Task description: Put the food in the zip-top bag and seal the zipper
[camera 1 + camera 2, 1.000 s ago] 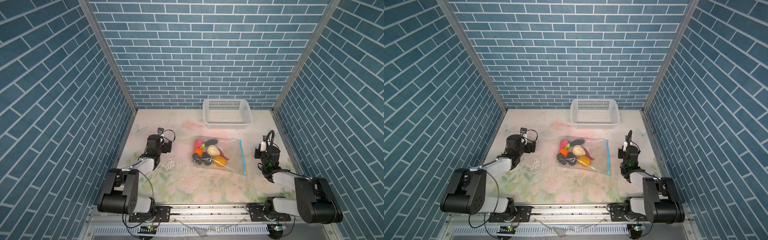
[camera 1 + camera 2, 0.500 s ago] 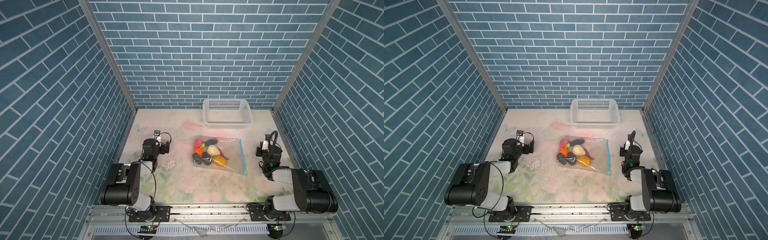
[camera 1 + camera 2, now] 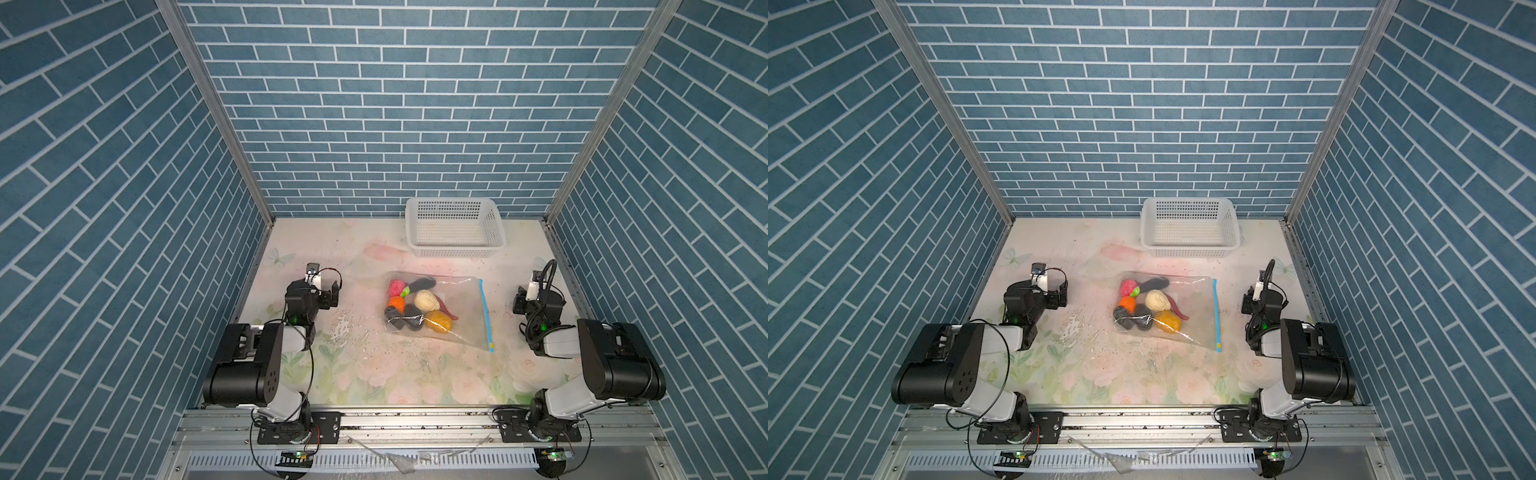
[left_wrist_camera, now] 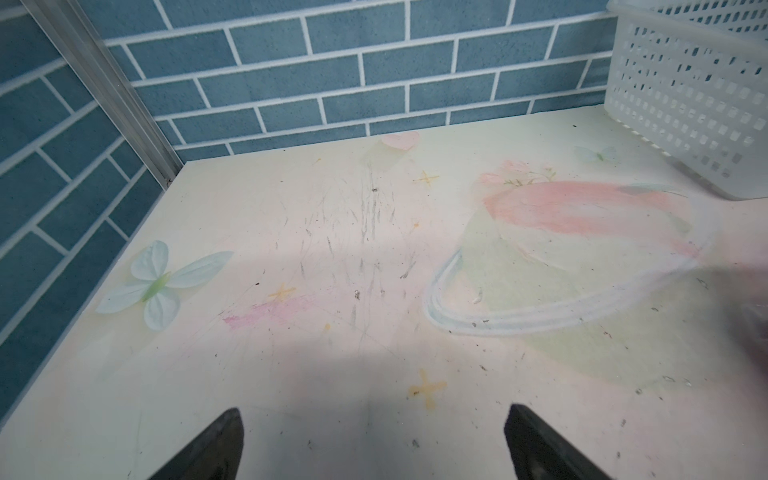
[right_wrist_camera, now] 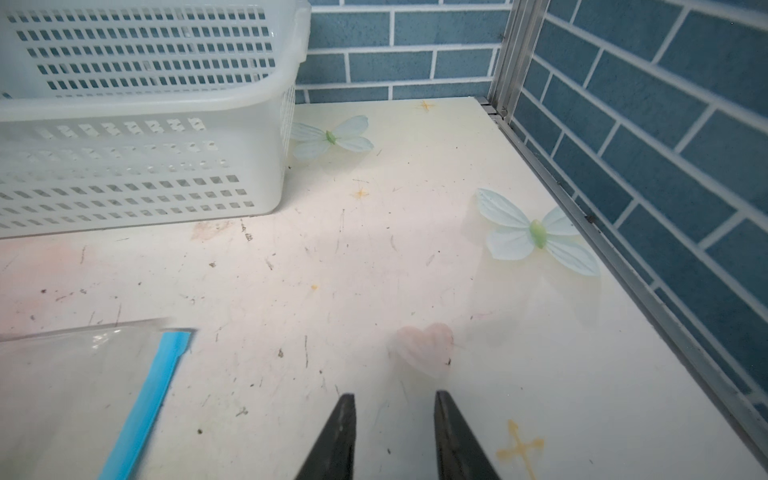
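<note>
The zip-top bag lies flat in the middle of the table, in front of the white basket, and both top views show it. All the food is inside the bag, bunched up at the end far from the mouth: the pink bumpy ball, the orange ball, the cream lump, the yellow-orange fruit, the black lumps, the red chilli and the dark aubergine. The zipper runs along the bag's right edge, with its yellow tab at the near end, but I cannot tell if it is pressed shut. The left gripper sits low over the table, well to the left of the bag, with its jaws spread wide and nothing between them. The right gripper sits to the right of the bag, near the zipper but not touching it, with its jaws a little way apart and holding nothing
</note>
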`<state>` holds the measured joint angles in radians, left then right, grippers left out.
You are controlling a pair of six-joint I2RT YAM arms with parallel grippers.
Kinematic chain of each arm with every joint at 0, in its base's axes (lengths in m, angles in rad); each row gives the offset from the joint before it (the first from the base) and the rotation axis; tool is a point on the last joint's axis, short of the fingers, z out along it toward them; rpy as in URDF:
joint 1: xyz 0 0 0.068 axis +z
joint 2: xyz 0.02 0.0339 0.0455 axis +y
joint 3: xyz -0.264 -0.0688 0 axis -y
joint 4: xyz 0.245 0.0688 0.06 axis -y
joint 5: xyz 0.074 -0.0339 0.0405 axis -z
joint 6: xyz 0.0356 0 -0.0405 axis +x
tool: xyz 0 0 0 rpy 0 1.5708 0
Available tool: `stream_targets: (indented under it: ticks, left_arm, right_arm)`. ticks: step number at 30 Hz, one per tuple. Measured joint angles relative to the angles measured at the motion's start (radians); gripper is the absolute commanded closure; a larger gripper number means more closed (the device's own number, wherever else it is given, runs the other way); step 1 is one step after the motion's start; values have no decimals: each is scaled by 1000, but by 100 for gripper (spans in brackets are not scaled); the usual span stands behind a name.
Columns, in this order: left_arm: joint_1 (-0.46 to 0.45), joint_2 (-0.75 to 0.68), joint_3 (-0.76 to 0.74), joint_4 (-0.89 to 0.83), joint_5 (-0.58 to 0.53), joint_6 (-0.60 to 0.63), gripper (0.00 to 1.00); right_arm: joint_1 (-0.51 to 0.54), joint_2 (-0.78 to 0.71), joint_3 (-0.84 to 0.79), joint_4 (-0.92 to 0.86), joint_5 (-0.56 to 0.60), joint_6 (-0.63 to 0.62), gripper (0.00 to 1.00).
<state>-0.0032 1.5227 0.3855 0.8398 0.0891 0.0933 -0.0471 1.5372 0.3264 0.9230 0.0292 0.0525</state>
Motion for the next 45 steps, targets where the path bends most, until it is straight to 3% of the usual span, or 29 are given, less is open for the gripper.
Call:
stream_targets:
  ticks: [8,9,10,45]
  left_arm:
    - [0,0,0,0,-16,-7,1]
    - [0,0,0,0,-17,-7,1]
    - [0,0,0,0,-18,-8,1]
    - [0,0,0,0,-44,-16,1]
  right_arm:
    - [-7,1,47,-59,-20,16,30]
    - [-8,1,48,-64,-22,22,6]
    - [-8,1,47,-70,-23,19,1]
    - [-8,1,47,-83,-63,18,1]
